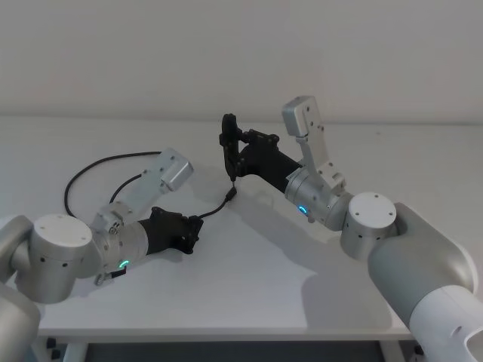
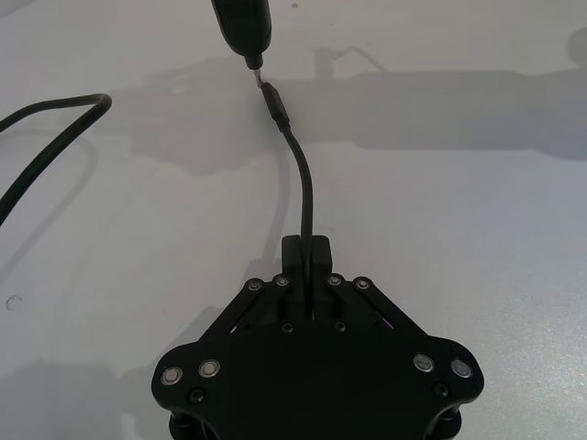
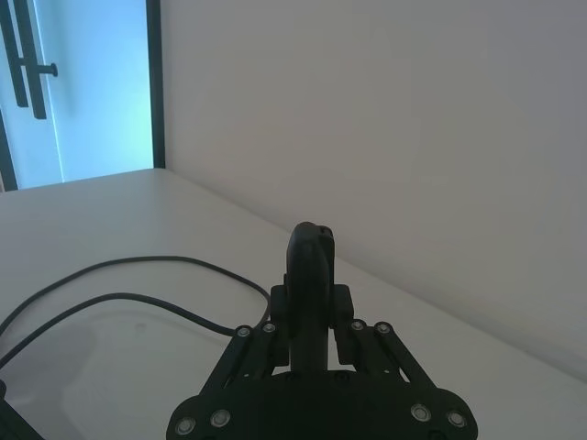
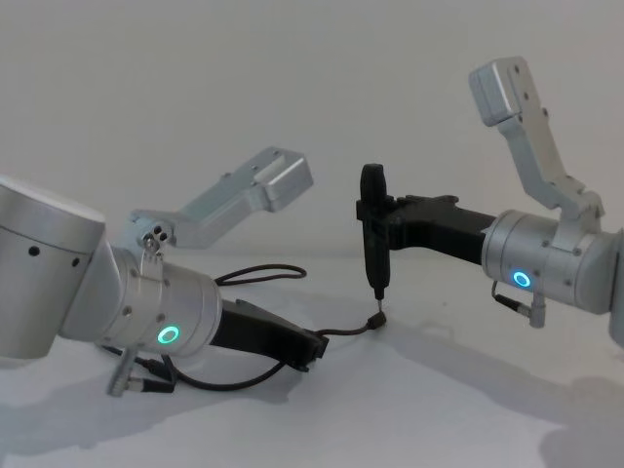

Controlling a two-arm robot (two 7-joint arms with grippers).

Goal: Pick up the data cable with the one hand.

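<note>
The desk [image 1: 249, 294] is a broad, flat white slab with a smooth matte face, set against a plain pale wall [image 1: 226, 53]. Over it the two arms reach inward from either side, each a run of rounded silver-grey cylinders with a small lit ring, green on the left and blue on the right, ending in angular black linkage.

The left hand [image 1: 195, 230] lies low near the desk, its flat black fingers closed on the data cable [image 1: 113, 162], a thin, round, flexible black cord. From that grip a short length curves forward and rises to a small black plug [image 4: 374, 320] with a metallic tip; the rest trails behind in a loose open loop lying on the desk on the robot's left.

The right hand [image 1: 228, 147] hovers above the desk near the middle, gripping a slim, dark, upright plug-like piece [image 4: 371, 234] with a rounded top and a narrow lower tip. That tip hangs just above the cable's upturned plug, the two nearly meeting.
</note>
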